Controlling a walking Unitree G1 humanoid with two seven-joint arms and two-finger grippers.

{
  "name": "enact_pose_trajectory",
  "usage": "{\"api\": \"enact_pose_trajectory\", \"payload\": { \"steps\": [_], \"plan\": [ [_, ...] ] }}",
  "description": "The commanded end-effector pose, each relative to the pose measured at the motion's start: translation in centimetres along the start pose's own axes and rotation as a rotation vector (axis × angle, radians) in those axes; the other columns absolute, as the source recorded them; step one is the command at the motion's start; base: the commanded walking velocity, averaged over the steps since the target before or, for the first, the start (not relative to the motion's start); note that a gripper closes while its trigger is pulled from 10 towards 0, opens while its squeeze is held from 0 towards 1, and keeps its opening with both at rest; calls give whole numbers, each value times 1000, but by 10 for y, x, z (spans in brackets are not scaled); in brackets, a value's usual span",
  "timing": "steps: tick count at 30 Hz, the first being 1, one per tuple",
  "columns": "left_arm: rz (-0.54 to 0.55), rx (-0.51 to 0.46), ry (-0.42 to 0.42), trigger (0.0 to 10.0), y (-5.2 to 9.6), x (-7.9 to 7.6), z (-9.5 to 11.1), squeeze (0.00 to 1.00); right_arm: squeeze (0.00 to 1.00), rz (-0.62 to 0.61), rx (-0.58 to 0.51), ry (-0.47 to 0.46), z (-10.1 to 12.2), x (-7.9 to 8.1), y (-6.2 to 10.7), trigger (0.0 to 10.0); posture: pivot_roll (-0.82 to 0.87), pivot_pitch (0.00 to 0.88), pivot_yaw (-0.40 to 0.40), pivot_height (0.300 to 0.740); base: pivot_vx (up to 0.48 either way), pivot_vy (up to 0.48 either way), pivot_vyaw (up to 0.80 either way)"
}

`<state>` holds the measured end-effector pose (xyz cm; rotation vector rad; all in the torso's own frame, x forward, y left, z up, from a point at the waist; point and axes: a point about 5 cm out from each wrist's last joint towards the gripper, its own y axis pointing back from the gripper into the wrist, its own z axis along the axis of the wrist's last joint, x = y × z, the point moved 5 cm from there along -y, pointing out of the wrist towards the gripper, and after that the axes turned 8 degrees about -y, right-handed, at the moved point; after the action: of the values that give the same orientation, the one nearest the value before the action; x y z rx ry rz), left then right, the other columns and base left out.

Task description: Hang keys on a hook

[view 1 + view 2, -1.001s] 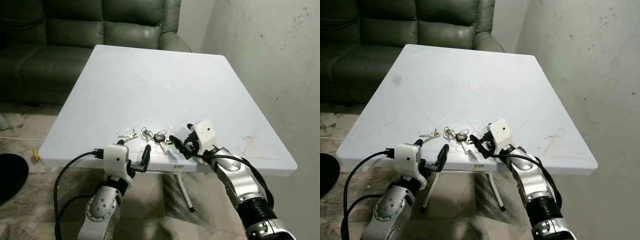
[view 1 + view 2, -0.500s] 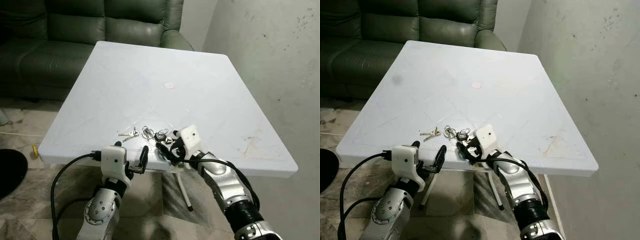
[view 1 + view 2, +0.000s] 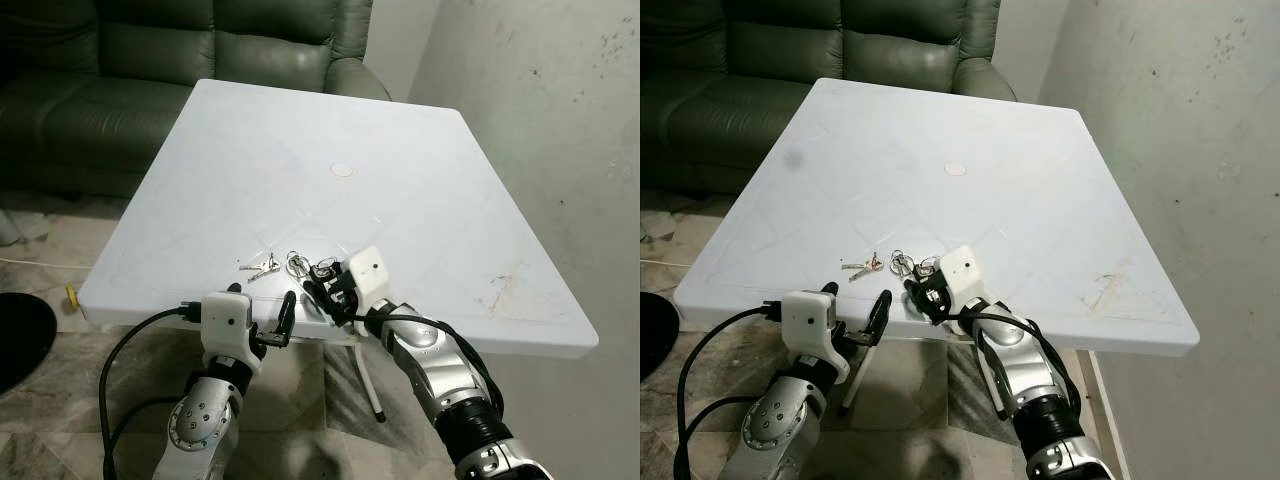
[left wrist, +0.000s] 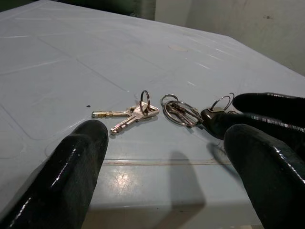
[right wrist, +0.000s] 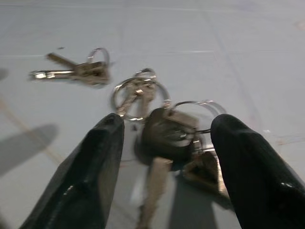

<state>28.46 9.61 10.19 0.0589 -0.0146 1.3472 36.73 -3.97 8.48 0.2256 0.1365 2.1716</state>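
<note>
Three bunches of keys lie near the front edge of the white table [image 3: 300, 140]. One is a small pair of keys [image 3: 260, 266] on a ring. The others are a ring bunch and a bunch with a black fob [image 3: 318, 270]. My right gripper [image 3: 320, 288] is open and low over the table, with a finger [image 5: 90, 176] on each side of the black fob [image 5: 167, 133]. My left gripper [image 3: 263, 306] is open just before the table's front edge, level with the tabletop and apart from the key pair [image 4: 128, 113].
A dark green sofa [image 3: 150, 60] stands behind the table. A bare wall [image 3: 540, 120] runs close along its right side. A table leg [image 3: 368, 375] shows below, and a black round object [image 3: 20, 345] lies on the tiled floor at the left.
My right gripper has moved left along the front edge onto the fob bunch, so its fingers now straddle the fob. The left gripper holds its place, and the keys have not shifted.
</note>
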Motion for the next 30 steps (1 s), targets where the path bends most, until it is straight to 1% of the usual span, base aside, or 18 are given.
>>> {"api": "enact_pose_trajectory", "payload": {
  "steps": [1, 3, 5, 7, 8, 9, 10, 12, 14, 15, 16, 17, 19, 20, 21, 23, 29, 30],
  "plan": [
    [-4, -5, 3, 10000, 0, -5, 4, 0, 0, -55, 7, -3, 1, -11, 0, 941, 181, 55, -147, 715, 0, 0, 0],
    [-3, -4, 5, 10000, 0, -5, 4, 0, 0, -71, 7, 3, 1, -13, 0, 1020, 181, 57, -146, 715, 0, 0, 0],
    [-2, -4, 4, 10000, 0, -5, 4, 0, 0, -71, 6, 6, 1, -13, 0, 471, 181, 59, -147, 715, 0, 0, 0],
    [-3, -3, 4, 10000, 0, -5, 4, 0, 0, -72, 8, 9, 1, -13, 0, 667, 180, 61, -147, 715, 0, 0, 0],
    [-3, -3, 4, 10000, 0, -5, 4, 0, 0, -74, 9, 12, 1, -14, 0, 157, 180, 61, -147, 715, 0, 0, 0],
    [-1, -2, 5, 10000, 0, -5, 4, 0, 0, -77, 10, 13, 0, -14, 0, 431, 180, 61, -147, 715, 0, 0, 0],
    [1, -2, 5, 10000, 0, -4, 4, 0, 0, -78, 11, 13, 0, -14, 0, 0, 181, 62, -147, 715, 0, 0, 0],
    [3, -1, 5, 10000, 0, -4, 4, 0, 0, -81, 13, 17, -1, -14, 0, 0, 180, 63, -147, 715, 0, 0, 0],
    [4, -1, 4, 10000, 0, -4, 4, 0, 0, -83, 13, 19, -1, -15, 1, 235, 180, 63, -146, 715, 0, 0, 0],
    [4, -1, 4, 10000, 0, -4, 4, 0, 0, -86, 14, 21, -2, -15, 1, 706, 180, 64, -146, 715, 0, 0, 0],
    [4, -1, 4, 10000, 0, -4, 4, 0, 0, -87, 14, 22, -2, -15, 1, 706, 180, 64, -146, 715, 0, 0, 0],
    [5, 0, 3, 10000, 0, -4, 4, 0, 0, -91, 14, 25, -2, -16, 1, 157, 180, 64, -146, 715, 0, 0, 0],
    [5, 0, 3, 10000, 0, -4, 4, 0, 0, -94, 12, 31, -1, -16, 0, 0, 179, 63, -145, 715, 0, 0, 0],
    [5, 0, 2, 10000, 0, -4, 4, 0, 0, -96, 11, 33, -1, -16, 0, 157, 179, 63, -145, 715, 0, 0, 0],
    [5, -1, 1, 10000, 0, -4, 4, 0, 0, -97, 12, 34, -1, -17, 0, 0, 179, 63, -145, 715, 0, 0, 0],
    [7, -1, 2, 10000, -1, -4, 4, 0, 0, -97, 12, 36, -1, -17, 0, 157, 178, 64, -145, 715, 0, 0, 0],
    [10, -2, 1, 10000, -1, -4, 5, 0, 0, -102, 13, 42, -2, -18, 1, 0, 179, 64, -145, 715, 0, 0, 0],
    [10, -2, 1, 10000, -1, -4, 5, 0, 0, -103, 13, 43, -2, -18, 1, 431, 179, 64, -145, 715, 0, 0, 0]
  ]
}}
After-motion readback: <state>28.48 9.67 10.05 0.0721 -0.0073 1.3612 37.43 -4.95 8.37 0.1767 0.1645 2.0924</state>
